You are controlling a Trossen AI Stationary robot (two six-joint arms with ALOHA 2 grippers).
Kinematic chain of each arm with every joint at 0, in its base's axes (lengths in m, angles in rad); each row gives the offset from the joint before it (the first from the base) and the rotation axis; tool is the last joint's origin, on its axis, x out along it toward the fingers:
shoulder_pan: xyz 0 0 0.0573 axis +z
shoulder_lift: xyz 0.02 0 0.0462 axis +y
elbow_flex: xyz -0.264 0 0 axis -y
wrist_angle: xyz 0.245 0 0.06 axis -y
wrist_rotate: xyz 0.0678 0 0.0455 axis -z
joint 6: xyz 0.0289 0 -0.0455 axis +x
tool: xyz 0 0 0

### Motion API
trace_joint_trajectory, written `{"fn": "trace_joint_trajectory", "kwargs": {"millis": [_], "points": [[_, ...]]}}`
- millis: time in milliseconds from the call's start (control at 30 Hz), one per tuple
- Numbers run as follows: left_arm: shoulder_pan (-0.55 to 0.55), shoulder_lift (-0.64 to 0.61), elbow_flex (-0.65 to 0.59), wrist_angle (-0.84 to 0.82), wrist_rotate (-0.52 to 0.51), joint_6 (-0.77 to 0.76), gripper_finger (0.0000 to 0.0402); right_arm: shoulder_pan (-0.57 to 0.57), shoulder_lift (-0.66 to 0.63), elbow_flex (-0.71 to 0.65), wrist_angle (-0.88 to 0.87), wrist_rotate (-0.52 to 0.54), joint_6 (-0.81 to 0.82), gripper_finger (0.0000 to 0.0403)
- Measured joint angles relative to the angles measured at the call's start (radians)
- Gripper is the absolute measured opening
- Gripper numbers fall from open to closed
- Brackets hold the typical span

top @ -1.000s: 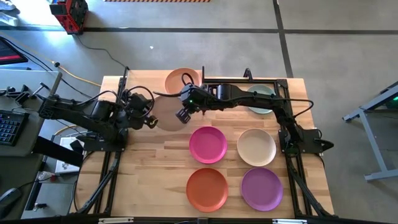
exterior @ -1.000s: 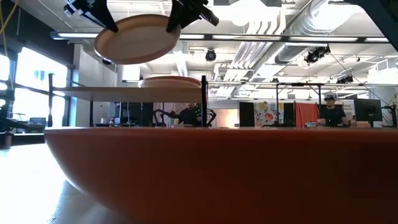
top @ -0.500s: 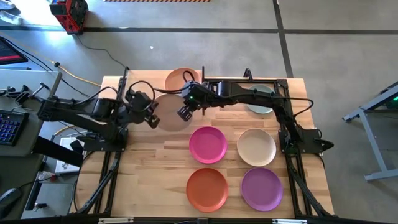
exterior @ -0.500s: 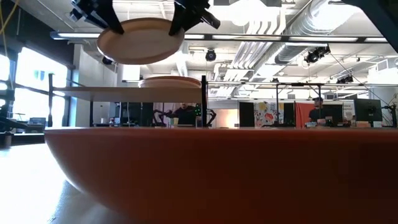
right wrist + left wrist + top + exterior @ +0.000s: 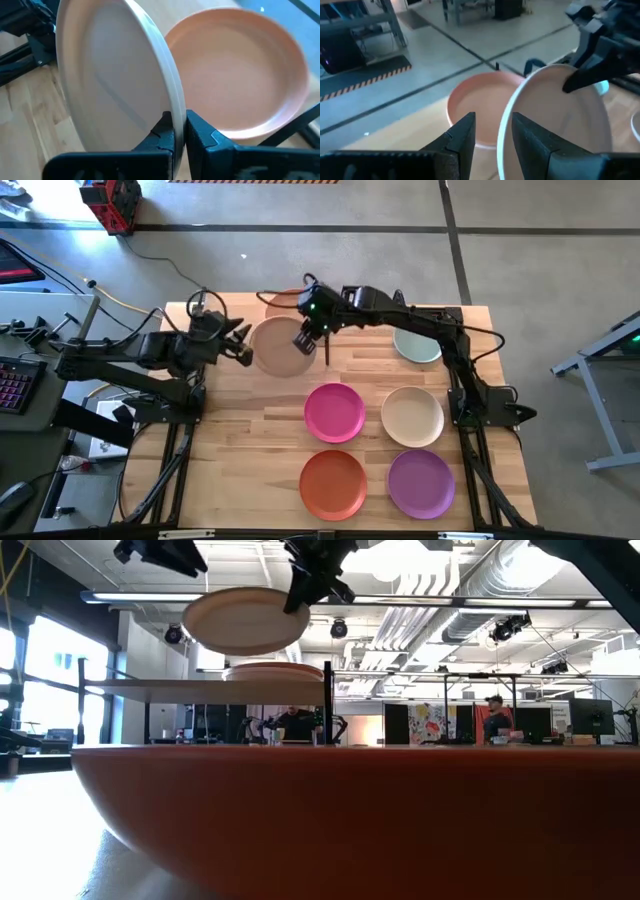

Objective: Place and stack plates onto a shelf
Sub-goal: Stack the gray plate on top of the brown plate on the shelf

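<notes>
A tan-pink plate [image 5: 280,347] hangs in the air above the shelf [image 5: 160,688], with my right gripper [image 5: 178,131] shut on its right rim. The plate [image 5: 245,620] sits above and just left of a peach plate [image 5: 275,671], which rests flat on the shelf board. My left gripper [image 5: 241,348] is open and stands off the plate's left rim. In the low view it [image 5: 160,552] is higher than the plate and clear of it. My right gripper pinches the tan-pink plate's rim [image 5: 176,112] between its two fingers, on the side toward the table's right. The fingers slant down from above and from the right [image 5: 305,585]. The plate is lifted clear and nearly level, its free left side a little lower.
Magenta [image 5: 335,412], cream [image 5: 412,416], orange [image 5: 333,483] and purple [image 5: 421,483] plates lie on the near half of the table. A pale green plate [image 5: 418,345] lies at the far right. A black post [image 5: 327,700] stands at the shelf's right end. People are in the room behind.
My left gripper has opened, let go of the tan-pink plate's left rim, and drawn back up and toward the table's far edge. My right gripper has carried the plate toward the far edge and a little right. The plate now hangs from it alone, more level than before.
</notes>
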Motion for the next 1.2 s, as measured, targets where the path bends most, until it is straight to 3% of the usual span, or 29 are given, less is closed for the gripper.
{"fn": "trace_joint_trajectory", "kwargs": {"millis": [167,333,533,633,900,1200], "points": [[0.028,-0.019,0.0,0.068,-0.001,0.07,0.0118,-0.085,-0.002,0.023,0.016,-0.047,-0.097,0.0],[0.052,-0.019,0.0,0.089,-0.001,0.089,0.0118,-0.193,-0.002,0.023,0.075,-0.208,-0.167,0.0],[0.072,-0.012,0.0,0.089,0.001,0.089,0.0118,-0.316,-0.002,0.023,0.13,-0.318,-0.186,0.0],[0.085,-0.01,0.0,0.089,0.0,0.089,0.0117,-0.373,0.001,0.023,0.161,-0.396,-0.156,0.0],[0.117,0.003,-0.001,0.087,0.001,0.047,0.0118,-0.473,0.018,0.023,0.18,-0.408,0.05,0.0],[0.129,0.006,0.0,0.084,0.002,0.045,0.0118,-0.453,0.023,-0.011,0.123,-0.467,0.154,0.0]]}}
